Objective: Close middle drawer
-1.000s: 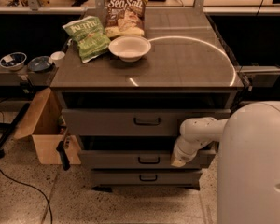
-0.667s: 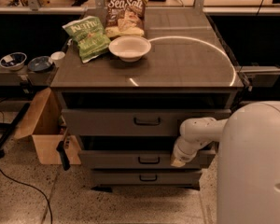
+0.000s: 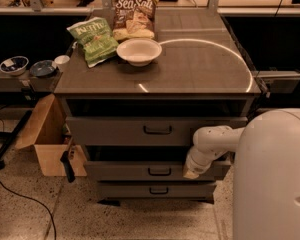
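Speckled stone flooring runs under a grey drawer cabinet with a flat brown top, set against a dark counter at the back. On the top, a white bowl sits near the middle and looks empty. A green chip bag lies just to its left, and a tan chip bag printed "Sea Salt" lies behind it. Three drawers stack in the cabinet front. The top drawer, with the tall front panel, stands pulled forward, and the space above it is dark. The middle drawer sits below it, partly out, its low front forward of the bottom drawer. A shadowed gap lies over its tray, so nothing inside can be made out. A small dark loop handle sits at the centre of its front. The robot's white body fills the lower right, and its arm bends down to the drawer. The gripper is at the right part of the middle drawer's front panel, right of the handle. Whether it is open or closed cannot be told. Left of the cabinet an open cardboard box stands on the floor, its contents hidden. Above it on a ledge sit a patterned bowl, a dark bowl and a small white cup.
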